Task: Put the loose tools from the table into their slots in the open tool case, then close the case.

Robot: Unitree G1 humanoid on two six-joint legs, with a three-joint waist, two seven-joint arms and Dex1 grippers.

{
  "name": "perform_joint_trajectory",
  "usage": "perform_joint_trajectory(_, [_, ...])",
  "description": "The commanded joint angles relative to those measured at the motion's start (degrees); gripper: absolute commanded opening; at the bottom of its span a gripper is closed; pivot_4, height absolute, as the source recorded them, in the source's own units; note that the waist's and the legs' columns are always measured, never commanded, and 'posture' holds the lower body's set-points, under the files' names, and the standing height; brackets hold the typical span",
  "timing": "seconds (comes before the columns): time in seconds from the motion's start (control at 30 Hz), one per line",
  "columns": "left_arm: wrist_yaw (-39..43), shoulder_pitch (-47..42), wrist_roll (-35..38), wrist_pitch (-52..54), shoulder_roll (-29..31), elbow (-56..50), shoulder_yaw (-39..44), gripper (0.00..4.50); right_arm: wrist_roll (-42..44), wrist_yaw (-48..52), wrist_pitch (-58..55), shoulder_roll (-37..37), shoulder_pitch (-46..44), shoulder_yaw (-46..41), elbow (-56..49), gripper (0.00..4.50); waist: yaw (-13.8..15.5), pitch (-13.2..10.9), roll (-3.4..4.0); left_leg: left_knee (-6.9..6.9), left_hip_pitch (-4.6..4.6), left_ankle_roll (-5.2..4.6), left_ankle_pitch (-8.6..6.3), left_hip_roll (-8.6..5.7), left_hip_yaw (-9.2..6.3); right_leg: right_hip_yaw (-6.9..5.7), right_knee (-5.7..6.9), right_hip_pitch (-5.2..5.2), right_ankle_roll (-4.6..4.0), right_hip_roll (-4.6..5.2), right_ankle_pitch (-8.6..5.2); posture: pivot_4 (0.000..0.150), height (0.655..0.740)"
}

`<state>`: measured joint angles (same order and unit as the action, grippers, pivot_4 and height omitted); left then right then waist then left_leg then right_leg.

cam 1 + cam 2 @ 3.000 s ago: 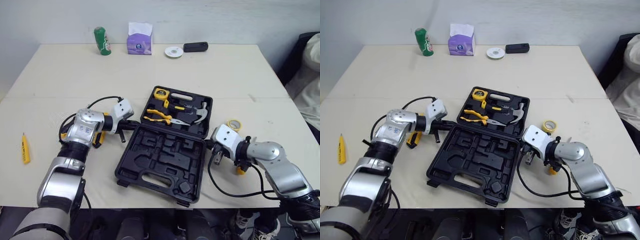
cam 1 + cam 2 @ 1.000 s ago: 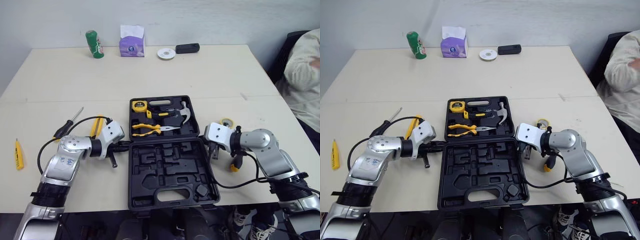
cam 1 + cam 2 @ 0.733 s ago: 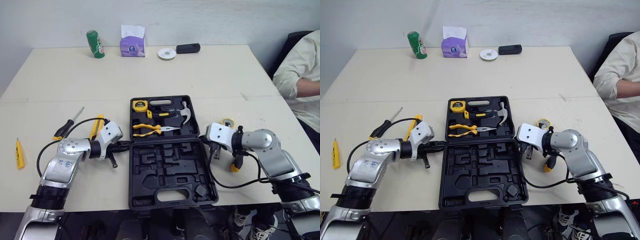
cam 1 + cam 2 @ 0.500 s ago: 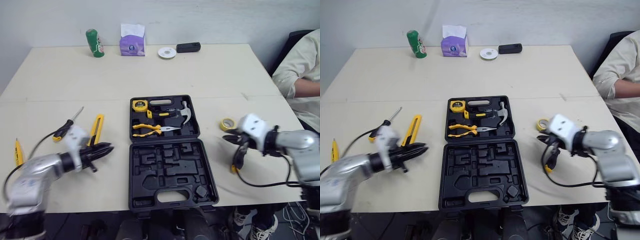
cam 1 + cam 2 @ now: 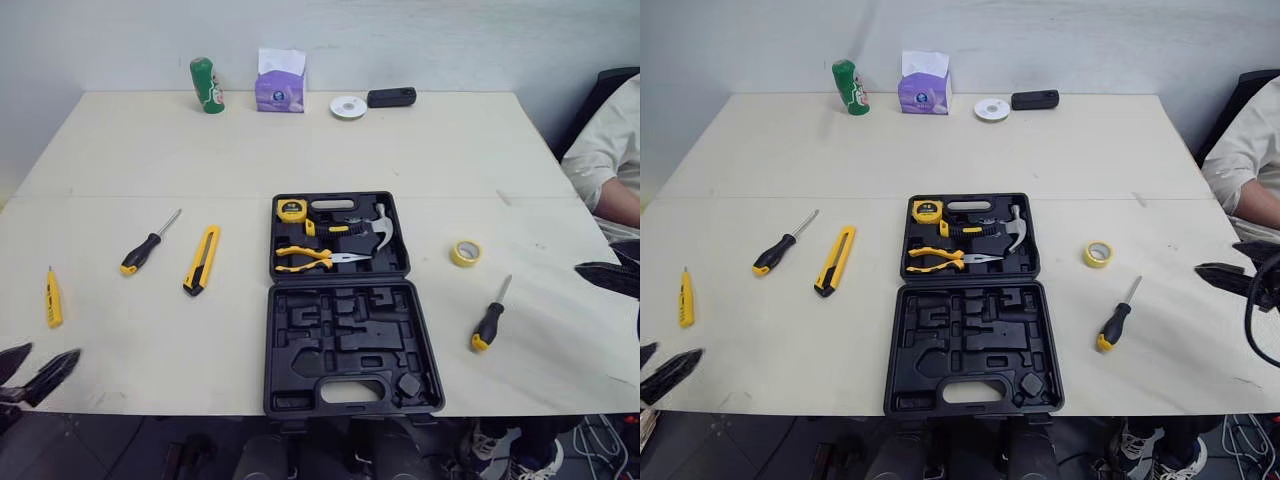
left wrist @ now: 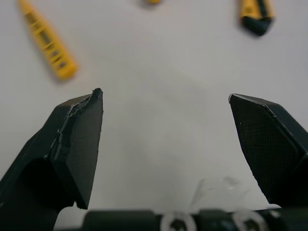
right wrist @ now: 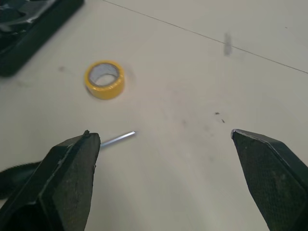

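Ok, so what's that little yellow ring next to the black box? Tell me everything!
It is a small roll of yellow tape, a ring with a pale hollow core. It lies flat on the beige table, right of the open black tool case, apart from it. Only the table touches it.

Count's on: one open tool case (image 5: 350, 335), and in it one tape measure (image 5: 292, 209), one pliers (image 5: 315, 257), one hammer (image 5: 383, 222). Loose on the table (image 5: 300, 150), two screwdrivers: a screwdriver (image 5: 148, 245) toward the left edge, another screwdriver (image 5: 489, 320) toward the right edge. One utility knife (image 5: 201, 260), one yellow tester pen (image 5: 52, 297), one tape roll (image 5: 465, 252). Along the far edge: one green can (image 5: 207, 84), one tissue box (image 5: 280, 80), one white disc (image 5: 348, 105), one black device (image 5: 391, 96).
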<state>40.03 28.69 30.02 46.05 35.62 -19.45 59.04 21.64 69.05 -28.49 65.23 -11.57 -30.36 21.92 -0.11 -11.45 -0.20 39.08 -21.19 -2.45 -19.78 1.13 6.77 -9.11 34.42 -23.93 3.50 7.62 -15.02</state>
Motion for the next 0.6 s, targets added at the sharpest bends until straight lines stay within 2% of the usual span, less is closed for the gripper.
perform_joint_trajectory(0.03, [-2.10, 0.94, -1.44, -1.88, -0.25, -0.56, -1.34, 4.40, -0.46, 0.31, 4.91, 0.26, -2.13, 0.76, 3.89, 4.50, -0.06, -0.01, 0.02, -0.01, -0.03, 0.01, 0.00, 0.00, 0.03, 0.01, 0.00, -0.04, 0.01, 0.00, 0.00, 0.150, 0.7278])
perform_joint_trajectory(0.37, [-4.48, -1.56, -0.09, -3.39, 0.30, -1.63, -2.94, 4.40, -0.14, -0.54, 8.61, -0.42, -4.08, 3.97, 4.90, 4.50, -0.04, -0.01, 0.08, -0.02, -0.13, 0.39, 0.18, 0.02, 0.15, 0.09, 0.13, -0.24, 0.01, 0.00, 0.01, 0.150, 0.7278])
perform_joint_trajectory(0.47, [-5.29, -4.21, 3.04, -1.14, 0.65, -3.30, -2.77, 4.40, 3.40, -2.37, 5.67, -2.89, -6.53, 3.28, 0.80, 4.50, -0.03, 0.00, 0.08, -0.03, -0.15, 0.40, 0.18, 0.03, 0.15, 0.10, 0.14, -0.27, 0.01, 0.00, 0.01, 0.150, 0.7278])
perform_joint_trajectory(0.6, [-6.41, -10.64, 4.47, 0.30, 4.14, -2.49, -5.21, 4.40, 10.34, -3.71, -2.46, -7.10, -8.75, 4.70, -12.78, 4.50, 0.07, 0.00, 0.08, -0.03, -0.17, 0.49, 0.25, 0.03, 0.17, 0.13, 0.33, -0.35, -0.01, 0.00, 0.00, 0.150, 0.7278])
